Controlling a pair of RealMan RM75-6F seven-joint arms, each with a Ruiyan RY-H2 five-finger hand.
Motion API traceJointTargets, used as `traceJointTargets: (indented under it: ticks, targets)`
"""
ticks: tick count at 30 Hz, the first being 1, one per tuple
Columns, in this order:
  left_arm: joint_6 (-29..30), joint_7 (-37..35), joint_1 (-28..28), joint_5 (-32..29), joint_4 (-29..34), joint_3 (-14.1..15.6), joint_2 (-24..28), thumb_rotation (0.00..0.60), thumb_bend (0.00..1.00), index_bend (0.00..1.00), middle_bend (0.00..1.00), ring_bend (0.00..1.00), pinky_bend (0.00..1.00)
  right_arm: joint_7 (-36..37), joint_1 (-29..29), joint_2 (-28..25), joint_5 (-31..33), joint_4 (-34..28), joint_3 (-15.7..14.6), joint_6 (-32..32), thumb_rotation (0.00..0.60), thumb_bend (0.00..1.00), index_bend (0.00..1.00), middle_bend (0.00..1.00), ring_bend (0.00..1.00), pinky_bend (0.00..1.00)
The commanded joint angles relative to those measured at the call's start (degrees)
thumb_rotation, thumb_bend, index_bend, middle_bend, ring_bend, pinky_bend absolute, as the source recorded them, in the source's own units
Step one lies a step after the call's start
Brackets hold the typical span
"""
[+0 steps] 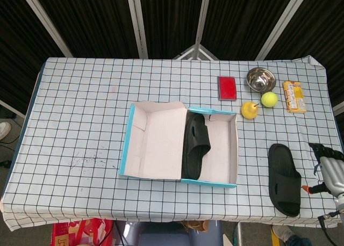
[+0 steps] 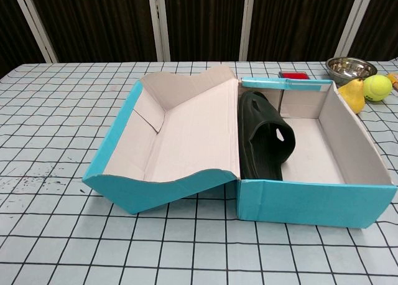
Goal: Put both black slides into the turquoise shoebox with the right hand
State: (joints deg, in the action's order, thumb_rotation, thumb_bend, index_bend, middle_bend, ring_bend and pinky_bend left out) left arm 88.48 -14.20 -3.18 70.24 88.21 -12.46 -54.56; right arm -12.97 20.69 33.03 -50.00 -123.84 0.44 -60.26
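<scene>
The turquoise shoebox (image 1: 232, 149) (image 2: 311, 201) stands open at the table's middle, lid folded out to the left. One black slide (image 1: 194, 145) (image 2: 264, 142) leans on its side against the box's left inner wall. The other black slide (image 1: 284, 178) lies flat on the table, right of the box near the front edge. My right hand (image 1: 332, 172) shows at the right edge of the head view, just right of that slide, fingers spread and holding nothing. The chest view does not show it. My left hand appears in neither view.
Behind the box are a red case (image 1: 227, 87), a steel bowl (image 1: 260, 79) (image 2: 350, 66), a yellow pear (image 1: 249, 109) (image 2: 352, 96), a tennis ball (image 1: 269, 99) (image 2: 377, 86) and a snack packet (image 1: 294, 95). The table's front edge runs close under the loose slide.
</scene>
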Motion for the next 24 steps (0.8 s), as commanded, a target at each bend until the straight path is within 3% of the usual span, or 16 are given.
traceJointTargets:
  ticks: [1, 10, 24]
  targets:
    - [0.0, 0.0, 0.0, 0.0, 0.0, 0.0, 0.0, 0.600, 0.81, 0.23, 0.10, 0.06, 0.14, 3.5, -4.0, 3.4, -4.6, 3.1, -2.1, -1.8, 0.600, 0.00, 0.00, 0.07, 0.01, 0.00]
    - [0.2, -0.5, 0.1, 0.1, -0.8, -0.1, -0.3, 0.600, 0.81, 0.22, 0.09, 0.06, 0.14, 3.9, -9.6, 14.2, -12.1, 10.5, -3.7, -8.8, 0.600, 0.00, 0.00, 0.07, 0.00, 0.00]
    - [0.7, 0.9, 0.3, 0.3, -1.1, -0.2, -0.9, 0.600, 0.81, 0.22, 0.09, 0.06, 0.14, 1.2, -10.1, 23.4, -8.9, 18.4, -3.7, -5.9, 0.600, 0.00, 0.00, 0.07, 0.00, 0.00]
